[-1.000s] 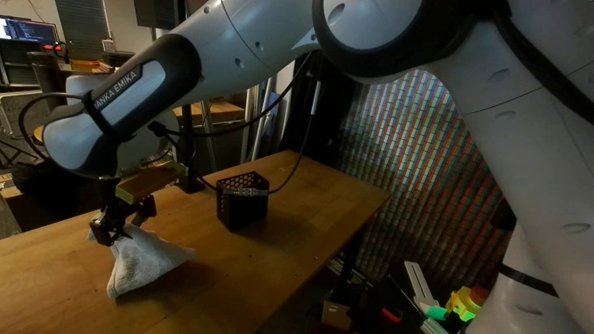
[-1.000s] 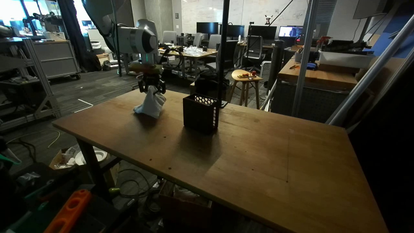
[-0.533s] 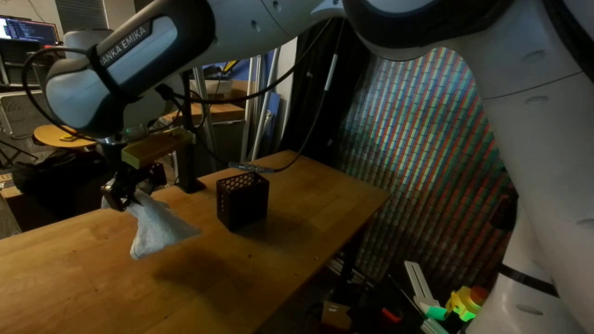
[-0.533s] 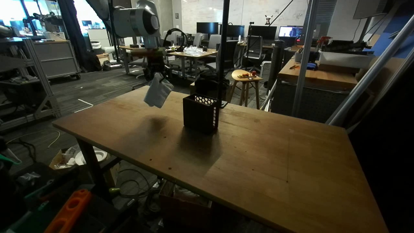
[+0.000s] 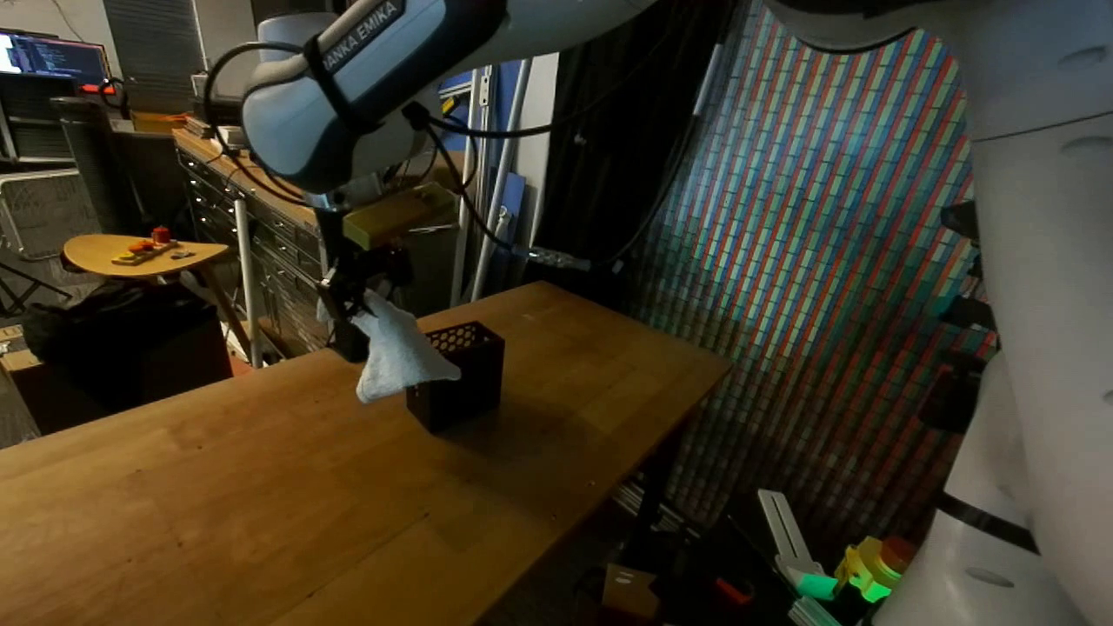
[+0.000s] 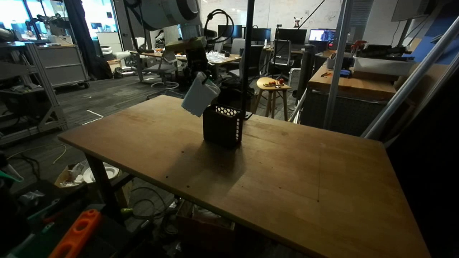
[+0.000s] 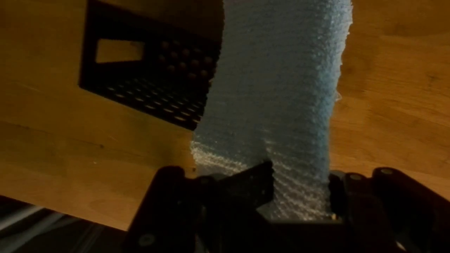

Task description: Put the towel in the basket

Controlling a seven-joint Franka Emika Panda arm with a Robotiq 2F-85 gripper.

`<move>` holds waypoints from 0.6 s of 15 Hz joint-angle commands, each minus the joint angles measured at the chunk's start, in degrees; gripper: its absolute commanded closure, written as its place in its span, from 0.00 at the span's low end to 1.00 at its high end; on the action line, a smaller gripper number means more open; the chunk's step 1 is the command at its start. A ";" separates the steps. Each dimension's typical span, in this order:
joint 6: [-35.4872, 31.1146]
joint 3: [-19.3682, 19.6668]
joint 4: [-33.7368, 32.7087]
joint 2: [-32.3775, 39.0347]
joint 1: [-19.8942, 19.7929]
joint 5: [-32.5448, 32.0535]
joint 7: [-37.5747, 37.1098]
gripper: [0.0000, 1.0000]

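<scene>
The light blue-white towel (image 5: 398, 355) hangs in the air from my gripper (image 5: 363, 291), and it also shows in an exterior view (image 6: 199, 96) and in the wrist view (image 7: 274, 80). My gripper (image 7: 302, 189) is closed on the towel's upper part, with cloth pinched between the fingers. The black basket (image 5: 465, 387) with honeycomb holes stands upright on the table. In an exterior view the basket (image 6: 222, 127) is just below and beside the towel's lower corner. In the wrist view the towel hides part of the basket (image 7: 147, 88); whether they touch I cannot tell.
The wooden table (image 6: 304, 172) bears the basket. A black post (image 6: 248, 57) rises at the table's far edge just behind the basket. A cable with a connector (image 5: 552, 257) hangs from the arm. A small wooden stool (image 6: 271, 84) stands beyond the table.
My gripper has lifted the towel off the table and carried it toward the basket. The towel now hangs close to the basket's near side. The basket has not moved.
</scene>
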State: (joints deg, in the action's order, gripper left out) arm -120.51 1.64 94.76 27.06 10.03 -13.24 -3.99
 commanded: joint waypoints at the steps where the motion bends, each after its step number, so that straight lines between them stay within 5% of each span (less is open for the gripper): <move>1: -2.62 1.27 9.18 -7.93 -2.99 -1.42 -2.19 0.93; 9: -10.24 1.92 15.14 -10.30 -9.19 -0.63 1.59 0.93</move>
State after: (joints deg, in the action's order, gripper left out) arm -126.67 3.65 107.38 18.24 1.99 -13.28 -3.88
